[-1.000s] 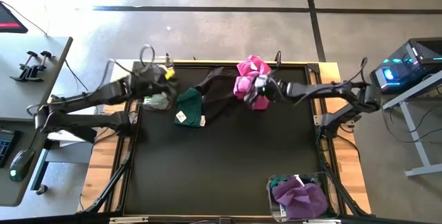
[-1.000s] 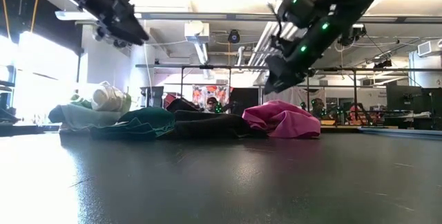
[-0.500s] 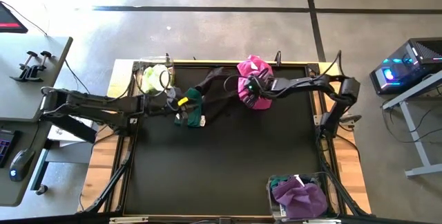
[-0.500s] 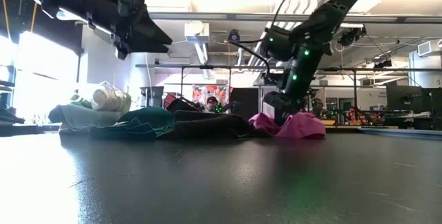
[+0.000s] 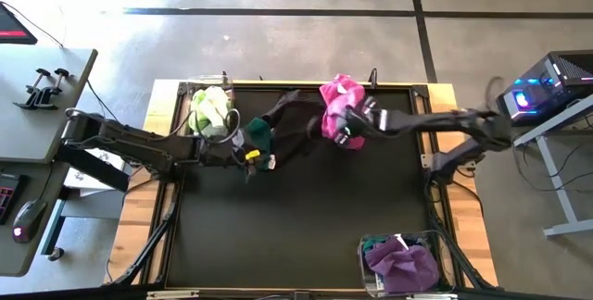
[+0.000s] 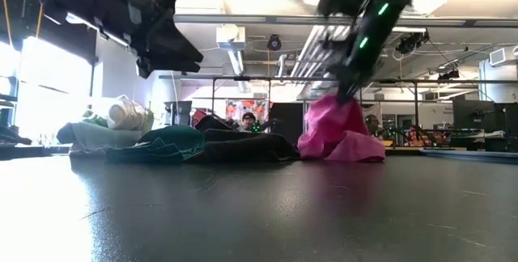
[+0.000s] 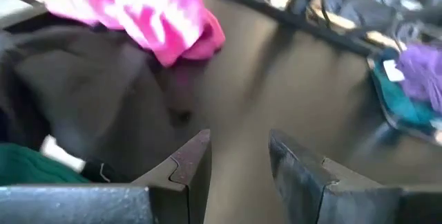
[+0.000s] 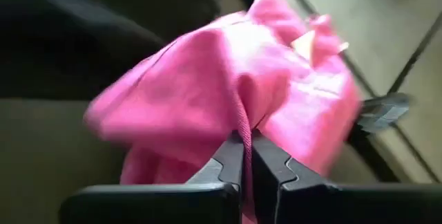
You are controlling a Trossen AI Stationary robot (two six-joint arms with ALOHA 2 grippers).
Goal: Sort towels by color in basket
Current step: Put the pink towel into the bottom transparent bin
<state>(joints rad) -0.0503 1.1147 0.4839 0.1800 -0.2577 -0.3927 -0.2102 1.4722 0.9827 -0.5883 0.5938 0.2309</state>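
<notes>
From above, the black tabletop (image 5: 296, 217) carries a row of soft cloths along its far edge. The right gripper (image 5: 350, 130) reaches in from the right and sits on the crumpled magenta towel (image 5: 337, 106), beside a dark, nearly black cloth (image 5: 292, 119) spread to its left. Further left lies a dark teal-green towel (image 5: 258, 134), and the left gripper (image 5: 252, 156) hangs just beside it. A lime green towel (image 5: 209, 107) fills a clear bin at the far left corner. At the near right edge a clear plastic basket (image 5: 363, 265) holds a purple towel (image 5: 404, 265) over a teal one.

At table height, the magenta towel (image 6: 340, 131) is drawn up into a peak under the right arm, its lower folds resting on the tabletop. The dark cloth (image 6: 243, 145) and teal-green towel (image 6: 166, 142) lie flat to its left. The left gripper (image 6: 174, 48) hovers above them, clear of the cloths.

The left wrist view shows the left gripper (image 7: 238, 162) with jaws parted and nothing between them, above bare tabletop, with the magenta towel (image 7: 148, 13) beyond.

The right wrist view shows the right gripper (image 8: 247, 156) with jaws pinched tight on a fold of the magenta towel (image 8: 228, 92).
</notes>
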